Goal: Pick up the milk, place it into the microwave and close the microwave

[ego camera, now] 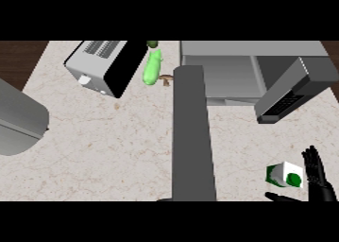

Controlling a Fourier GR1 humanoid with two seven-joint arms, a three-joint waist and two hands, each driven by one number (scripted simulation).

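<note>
Pale speckled stone counter, dark wooden floor beyond its corners.

You're looking at a kitchen: a pale stone-patterned tabletop carries a grey microwave with its door swung open, a slotted toaster and a green vegetable.
</note>
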